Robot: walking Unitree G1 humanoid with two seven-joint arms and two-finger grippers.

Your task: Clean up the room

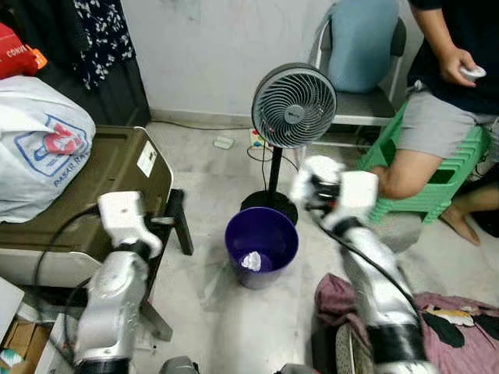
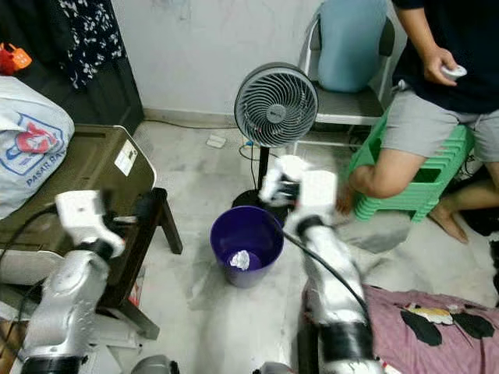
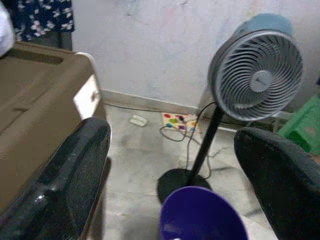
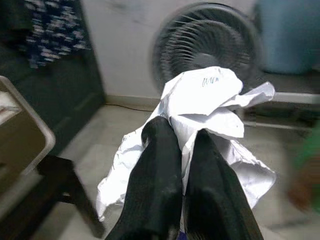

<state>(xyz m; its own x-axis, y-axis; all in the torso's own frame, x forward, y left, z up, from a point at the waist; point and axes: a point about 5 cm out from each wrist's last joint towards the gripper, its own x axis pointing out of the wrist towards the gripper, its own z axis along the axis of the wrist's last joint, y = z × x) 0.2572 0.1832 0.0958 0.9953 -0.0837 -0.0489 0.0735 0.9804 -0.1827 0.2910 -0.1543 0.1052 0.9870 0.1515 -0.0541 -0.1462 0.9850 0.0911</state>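
Below and just inward of our right gripper (image 4: 182,150), the purple bin (image 1: 261,243) is standing on the floor with one white scrap (image 1: 251,261) already lying in it. We are carrying the crumpled white paper (image 4: 205,107) higher than the bin and to its right, so the risk, as we judge it, is a release made too early or too far out: the light sheet is spreading wide past the fingers and could be drifting onto the fan's round base (image 1: 269,205) or the cable (image 3: 176,131) rather than dropping inside. The pedestal fan (image 1: 294,105) is standing just beyond the gripper; if it is running, which we cannot tell, its draught would be pushing the paper aside. The right gripper's fingers are pressing almost together, pinching the paper between them. Our left gripper (image 3: 175,165) is hovering to the other side of the bin, beside the brown case (image 1: 101,183), its fingers spread wide and holding nothing. Farther off, a person (image 1: 444,101) is sitting on stacked green stools (image 1: 437,183).
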